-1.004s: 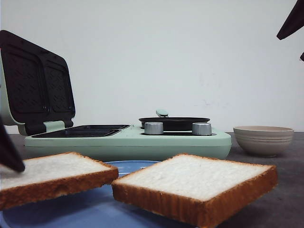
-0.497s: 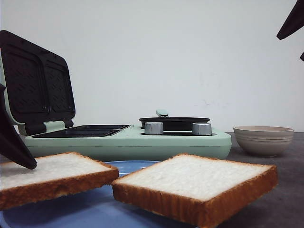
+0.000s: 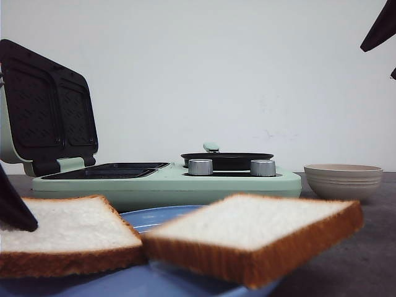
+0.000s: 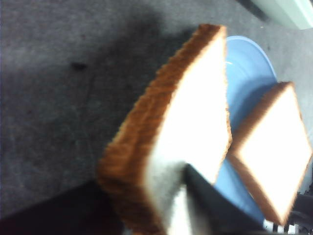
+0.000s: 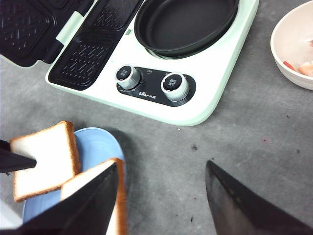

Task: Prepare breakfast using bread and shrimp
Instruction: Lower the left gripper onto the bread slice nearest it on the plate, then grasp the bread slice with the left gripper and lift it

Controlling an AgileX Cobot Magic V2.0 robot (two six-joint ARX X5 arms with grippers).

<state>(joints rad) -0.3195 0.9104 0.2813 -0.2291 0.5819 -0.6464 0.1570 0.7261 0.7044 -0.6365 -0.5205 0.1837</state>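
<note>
Front view, worktop: grey worktop carrying a round blue plate.
Bread: two thick white square slices, golden-brown crusts; left slice and right slice on the plate.
Left claw: clamped on the left slice.
Right claw: fingers apart, empty.

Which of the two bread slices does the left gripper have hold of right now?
The left slice: the left gripper is clamped on its edge. The right slice lies untouched on the blue plate.
</note>
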